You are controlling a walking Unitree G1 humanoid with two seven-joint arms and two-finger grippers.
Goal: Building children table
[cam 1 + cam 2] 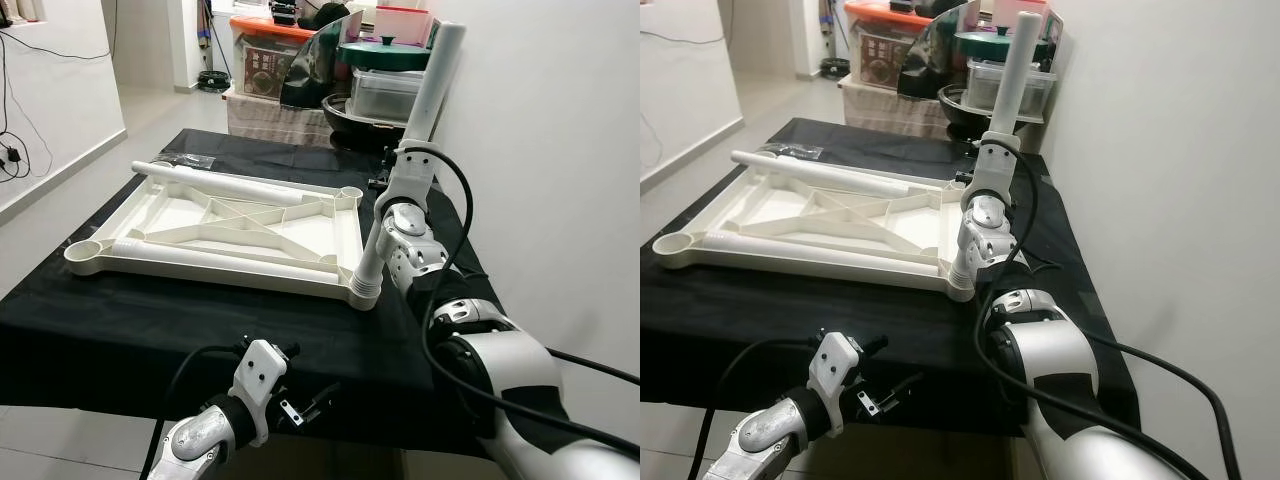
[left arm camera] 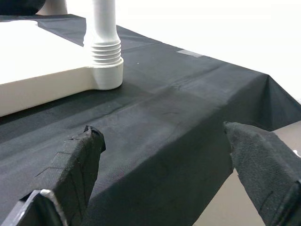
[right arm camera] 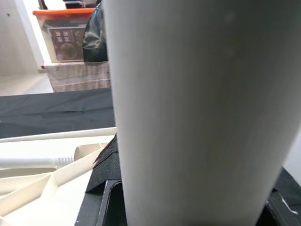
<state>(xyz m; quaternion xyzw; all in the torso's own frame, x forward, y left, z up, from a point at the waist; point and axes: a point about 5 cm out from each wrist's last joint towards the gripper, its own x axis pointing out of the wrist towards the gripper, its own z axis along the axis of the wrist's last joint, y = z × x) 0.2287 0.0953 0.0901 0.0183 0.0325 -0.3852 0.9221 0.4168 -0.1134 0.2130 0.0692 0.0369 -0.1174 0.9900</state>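
Right gripper pinches the upright table leg seated in the tabletop corner socket.

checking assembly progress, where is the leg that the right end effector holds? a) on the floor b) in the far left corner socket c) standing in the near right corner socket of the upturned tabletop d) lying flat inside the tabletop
c: the white leg stands tilted with its threaded end in the near right corner socket of the upturned tabletop, and the right end effector is closed around its shaft.
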